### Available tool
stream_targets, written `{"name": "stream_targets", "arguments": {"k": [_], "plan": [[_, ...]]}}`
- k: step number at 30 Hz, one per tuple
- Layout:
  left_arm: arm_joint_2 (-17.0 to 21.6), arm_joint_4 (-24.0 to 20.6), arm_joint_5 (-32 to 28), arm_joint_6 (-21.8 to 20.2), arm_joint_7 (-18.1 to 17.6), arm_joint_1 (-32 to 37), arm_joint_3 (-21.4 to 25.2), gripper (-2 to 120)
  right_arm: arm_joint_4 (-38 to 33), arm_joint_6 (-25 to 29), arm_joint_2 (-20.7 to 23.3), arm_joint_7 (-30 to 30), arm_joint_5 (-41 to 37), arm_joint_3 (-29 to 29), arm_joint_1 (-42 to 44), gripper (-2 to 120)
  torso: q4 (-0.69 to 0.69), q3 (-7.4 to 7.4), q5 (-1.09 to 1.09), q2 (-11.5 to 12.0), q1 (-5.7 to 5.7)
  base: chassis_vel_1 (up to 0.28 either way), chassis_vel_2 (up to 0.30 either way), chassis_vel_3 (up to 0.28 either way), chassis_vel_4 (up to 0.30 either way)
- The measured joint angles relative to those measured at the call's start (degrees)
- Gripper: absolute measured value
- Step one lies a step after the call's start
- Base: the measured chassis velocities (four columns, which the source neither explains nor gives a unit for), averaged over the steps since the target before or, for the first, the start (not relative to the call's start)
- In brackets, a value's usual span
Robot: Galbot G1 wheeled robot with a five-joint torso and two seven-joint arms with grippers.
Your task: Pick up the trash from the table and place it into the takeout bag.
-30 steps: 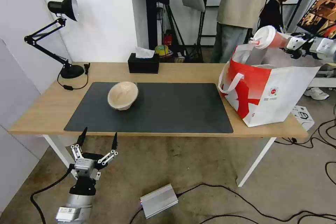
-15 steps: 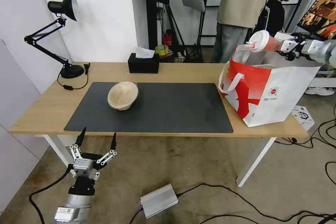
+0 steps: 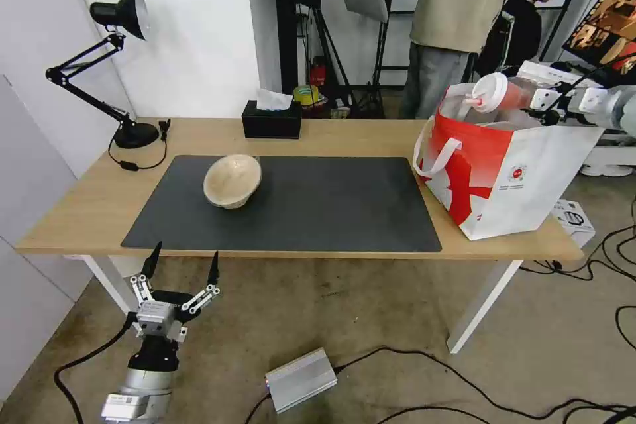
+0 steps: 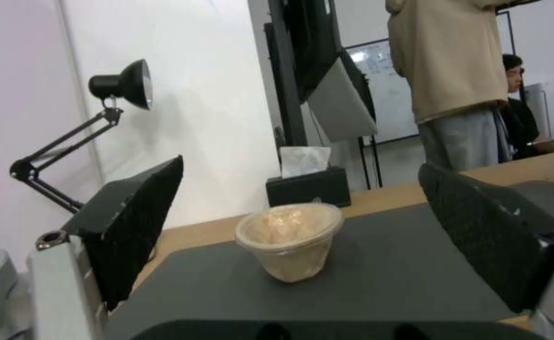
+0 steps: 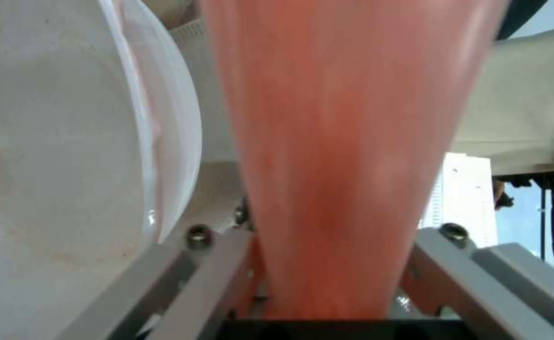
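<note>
My right gripper point(image 3: 538, 101) is shut on the red drink cup point(image 3: 505, 93), holding it on its side with the white lid pointing left, low in the mouth of the red-and-white takeout bag point(image 3: 503, 165) at the table's right end. The right wrist view looks along the red cup point(image 5: 352, 141), with the white plastic bowl point(image 5: 69, 156) beside it inside the bag. The beige pulp bowl point(image 3: 232, 180) stands upright on the dark mat point(image 3: 291, 202). My left gripper point(image 3: 181, 265) is held open in front of the table's front edge, higher than the table top; its wrist view faces the pulp bowl point(image 4: 291, 238).
A black desk lamp point(image 3: 122, 66) stands at the table's back left corner and a black tissue box point(image 3: 271, 120) at the back middle. People stand behind the bag. Cables and a silver box point(image 3: 301, 379) lie on the floor.
My right gripper has lowered the red cup from above the bag down into its mouth. The left arm and the pulp bowl have stayed put.
</note>
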State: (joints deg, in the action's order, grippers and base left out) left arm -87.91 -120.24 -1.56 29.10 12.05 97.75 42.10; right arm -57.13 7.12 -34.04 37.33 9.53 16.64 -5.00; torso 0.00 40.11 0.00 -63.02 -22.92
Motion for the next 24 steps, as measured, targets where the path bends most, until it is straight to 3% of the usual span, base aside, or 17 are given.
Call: {"name": "stream_targets", "arguments": {"k": [3,4,17,20,24], "plan": [[0.0,0.0,0.0,0.0,0.0,0.0,0.0,100,0.3,0.0,-0.2,0.0,0.1,0.0,0.0,22,0.01,0.00,0.00,0.0,0.00,0.000,0.000,0.000,0.000],[0.0,0.0,0.0,0.0,0.0,0.0,0.0,100,0.8,0.0,-0.5,0.0,0.4,0.0,-0.1,32,0.00,0.00,0.00,0.0,0.00,0.000,0.000,0.000,0.000],[-0.2,0.3,0.0,0.1,0.1,0.1,-0.1,100,4.2,0.3,-2.8,-1.7,1.5,-0.2,-0.9,76,0.00,0.00,0.00,0.0,0.00,0.000,0.000,0.000,0.000],[-0.2,0.5,0.0,0.2,0.1,0.1,-0.1,100,5.3,0.6,-3.3,-1.9,1.8,-0.2,-1.3,92,0.01,0.00,0.00,0.0,0.00,0.000,0.000,0.000,0.000],[-0.2,0.5,0.1,0.2,0.2,-0.2,-0.1,100,5.8,0.9,-3.5,-2.0,1.9,-0.2,-2.0,100,0.00,0.00,0.00,0.0,0.00,0.000,0.000,0.000,0.000]]}}
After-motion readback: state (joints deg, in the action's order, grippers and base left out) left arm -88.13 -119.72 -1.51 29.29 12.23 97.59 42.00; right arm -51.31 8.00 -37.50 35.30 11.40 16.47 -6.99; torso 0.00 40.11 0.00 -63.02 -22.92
